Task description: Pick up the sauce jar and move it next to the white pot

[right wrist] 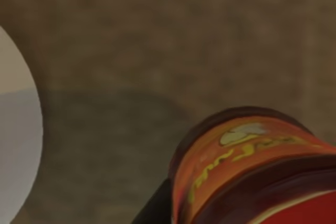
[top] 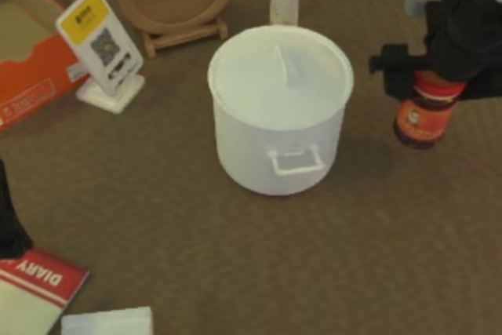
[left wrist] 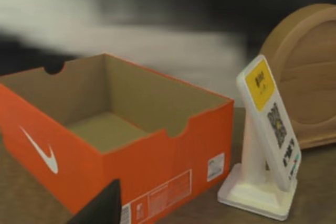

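The right claw (top: 430,76) is closed on the lid end of the sauce jar (top: 424,114), which is held near the right edge of the tabletop (top: 235,233), to the right of the white pot (top: 278,115) and apart from it. In the right wrist view the jar (right wrist: 252,166) is seen from close above, with the brown cloth below it and the curved rim of the pot (right wrist: 18,145) at one border, so a strip of bare surface is judged to remain between the two. The step in hand is taken to be the carry toward the pot and the set-down beside it. It would best be done by keeping the jar upright, bringing it level toward the pot's wall, and stopping with a narrow gap so the wall is not knocked; the jar should be lowered until its base is flat on the cloth before the grip is loosened. Whether the jar is already resting or hanging above the surface cannot be told with certainty. The claw's fingers are mostly masked by the dark arm, and the jar's lid is partly covered. The left claw is parked at the tabletop's left edge, by an orange box (left wrist: 115,145); only a dark tip is shown, so its opening cannot be told.
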Available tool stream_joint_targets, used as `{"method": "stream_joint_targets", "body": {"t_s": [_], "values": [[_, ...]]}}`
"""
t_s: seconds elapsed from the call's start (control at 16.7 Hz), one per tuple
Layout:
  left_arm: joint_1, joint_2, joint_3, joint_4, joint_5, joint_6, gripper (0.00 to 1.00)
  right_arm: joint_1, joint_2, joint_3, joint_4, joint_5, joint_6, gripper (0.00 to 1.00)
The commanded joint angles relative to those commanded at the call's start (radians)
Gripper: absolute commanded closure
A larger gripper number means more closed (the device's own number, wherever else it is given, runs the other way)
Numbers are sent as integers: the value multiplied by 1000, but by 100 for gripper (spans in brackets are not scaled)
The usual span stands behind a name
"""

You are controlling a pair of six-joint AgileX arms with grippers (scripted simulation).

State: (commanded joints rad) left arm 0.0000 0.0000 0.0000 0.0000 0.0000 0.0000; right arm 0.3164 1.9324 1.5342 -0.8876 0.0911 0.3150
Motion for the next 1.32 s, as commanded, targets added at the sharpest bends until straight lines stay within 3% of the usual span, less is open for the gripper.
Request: {"method": "stream_joint_targets", "body": {"t_s": [0.96,1.32], "values": [[0,0,0,0,0,0,0,-5,75,-94,170,-1,-4,100],[0,0,0,0,0,0,0,-5,75,-94,170,-1,-4,55]]}}
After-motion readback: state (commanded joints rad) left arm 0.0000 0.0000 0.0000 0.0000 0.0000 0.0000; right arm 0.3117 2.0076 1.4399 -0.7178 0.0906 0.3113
